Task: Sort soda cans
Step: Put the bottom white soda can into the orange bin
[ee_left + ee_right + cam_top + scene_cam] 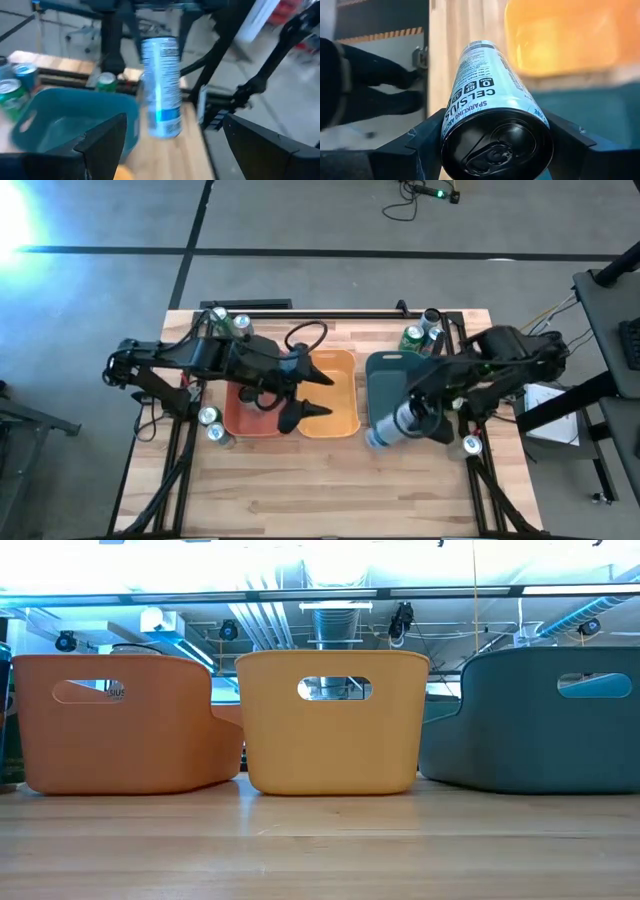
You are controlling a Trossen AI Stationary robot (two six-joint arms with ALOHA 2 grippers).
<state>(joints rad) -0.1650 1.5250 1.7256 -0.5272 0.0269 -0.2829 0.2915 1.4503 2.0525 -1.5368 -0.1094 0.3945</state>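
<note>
Right gripper (492,145) clamps a silver-blue can (490,100) at the teal bin's (385,380) six-o'clock rim; release early and it hits the table. Left gripper (310,395) spread empty over the orange bin (335,425).

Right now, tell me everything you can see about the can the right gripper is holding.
The can is a slim silver-blue drink can printed CELSIUS Sparkling, looking like thin metal, with a dark unopened pull-tab top. The right gripper is shut on it, its fingers pressing both sides. In the high view it lies tilted over the teal bin.
</note>
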